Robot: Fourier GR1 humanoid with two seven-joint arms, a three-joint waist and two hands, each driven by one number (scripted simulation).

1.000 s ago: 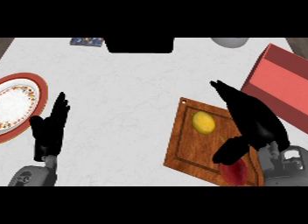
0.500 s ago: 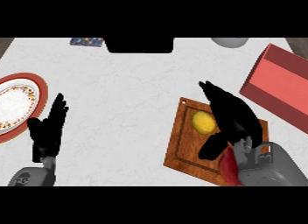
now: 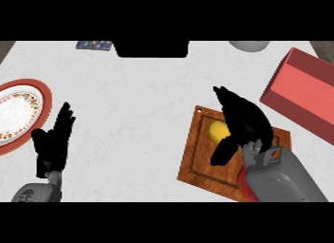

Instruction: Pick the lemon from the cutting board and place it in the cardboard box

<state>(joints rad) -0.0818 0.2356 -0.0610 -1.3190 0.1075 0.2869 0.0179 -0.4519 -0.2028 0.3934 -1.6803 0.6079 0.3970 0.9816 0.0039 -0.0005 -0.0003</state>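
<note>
A yellow lemon [image 3: 218, 131] lies on the wooden cutting board [image 3: 201, 163] at the right of the counter. My right hand [image 3: 245, 119] hangs over the board, fingers straight, covering the lemon's right side, its thumb reaching down just below the fruit. The hand is open and holds nothing. The red cardboard box [image 3: 311, 97] stands tilted at the far right, beyond the board. My left hand [image 3: 53, 144] rests open at the lower left, fingers up.
A patterned plate with a red rim [image 3: 15, 115] sits at the left edge next to my left hand. A grey bowl [image 3: 249, 45] and a dark block [image 3: 152, 48] stand along the back. A small printed item [image 3: 94, 45] lies at the back left.
My right hand has moved left across the board until it sits over the lemon, now partly hiding it. The left hand has stayed in place.
</note>
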